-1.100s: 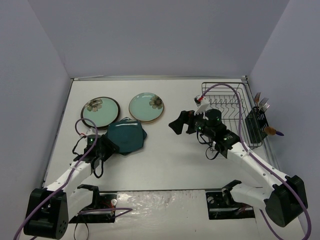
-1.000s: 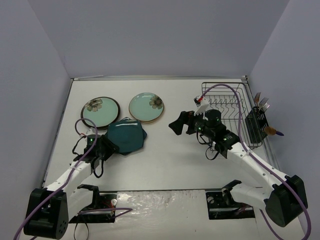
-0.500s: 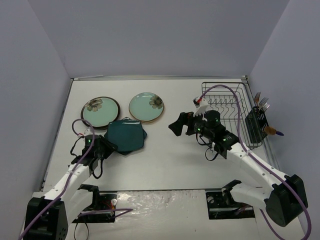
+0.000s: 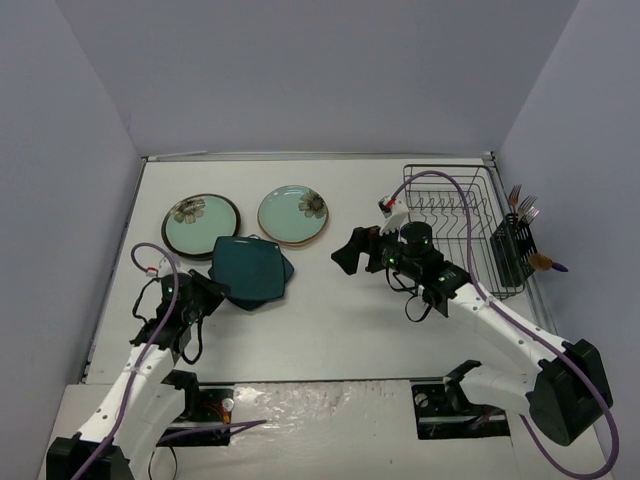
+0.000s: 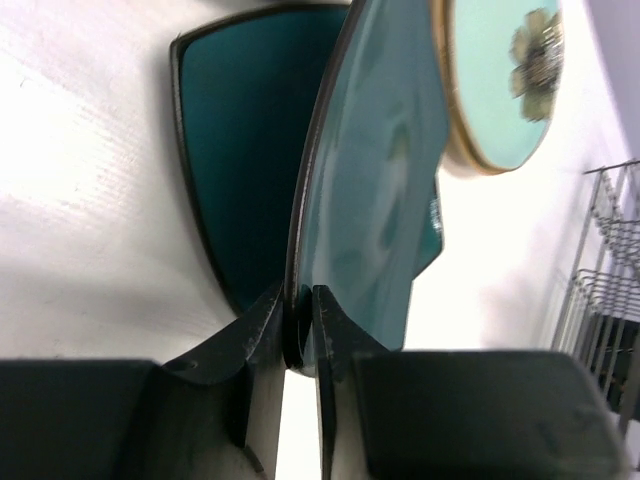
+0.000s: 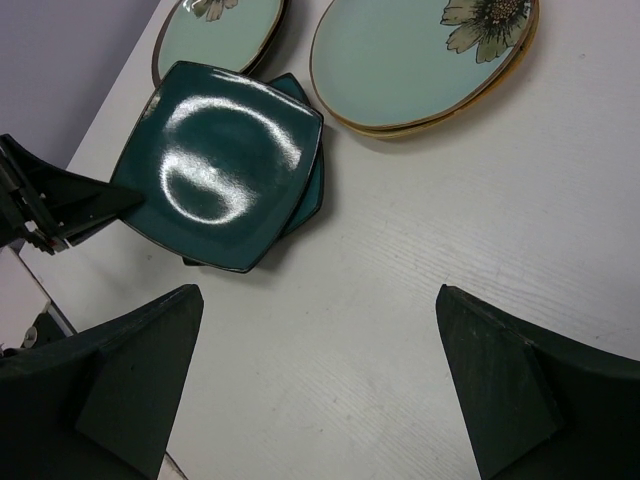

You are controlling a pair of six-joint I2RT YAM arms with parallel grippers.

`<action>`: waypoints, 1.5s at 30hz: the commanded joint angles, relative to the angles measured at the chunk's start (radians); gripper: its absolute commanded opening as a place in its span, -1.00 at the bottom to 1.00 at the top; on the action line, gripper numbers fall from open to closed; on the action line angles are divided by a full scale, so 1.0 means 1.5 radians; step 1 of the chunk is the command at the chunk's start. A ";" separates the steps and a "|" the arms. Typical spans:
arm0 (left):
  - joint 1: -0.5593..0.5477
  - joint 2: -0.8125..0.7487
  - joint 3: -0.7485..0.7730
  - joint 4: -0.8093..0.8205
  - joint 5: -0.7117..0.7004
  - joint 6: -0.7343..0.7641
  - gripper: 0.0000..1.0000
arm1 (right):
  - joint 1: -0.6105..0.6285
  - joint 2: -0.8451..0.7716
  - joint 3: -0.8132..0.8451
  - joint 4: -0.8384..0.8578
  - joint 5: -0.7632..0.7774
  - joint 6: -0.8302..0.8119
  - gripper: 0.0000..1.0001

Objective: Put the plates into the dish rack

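Two dark teal squarish plates lie stacked left of centre. My left gripper (image 4: 207, 296) is shut on the near-left edge of the top teal plate (image 4: 249, 268) and tilts it up off the lower teal plate (image 4: 287, 271). In the left wrist view the jaws (image 5: 300, 335) pinch this plate's rim (image 5: 370, 200) above the lower plate (image 5: 240, 150). My right gripper (image 4: 350, 250) is open and empty over the bare table, right of the stack (image 6: 220, 160). The black wire dish rack (image 4: 460, 225) stands at the far right with no plates in it. The cream floral plate is out of view.
Two mint-green flower plates lie behind the stack: dark-rimmed (image 4: 200, 224) on the left, tan-rimmed (image 4: 294, 213) on the right. The rack's cutlery holder (image 4: 518, 250) holds forks. Grey walls close in the table on three sides.
My left arm has lifted, and the top teal plate has shifted left and risen off the lower one. My right gripper has moved slightly left.
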 commanded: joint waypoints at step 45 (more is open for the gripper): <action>0.003 -0.266 -0.001 0.301 0.053 -0.251 -1.00 | 0.055 0.462 0.224 0.457 -0.274 0.290 0.87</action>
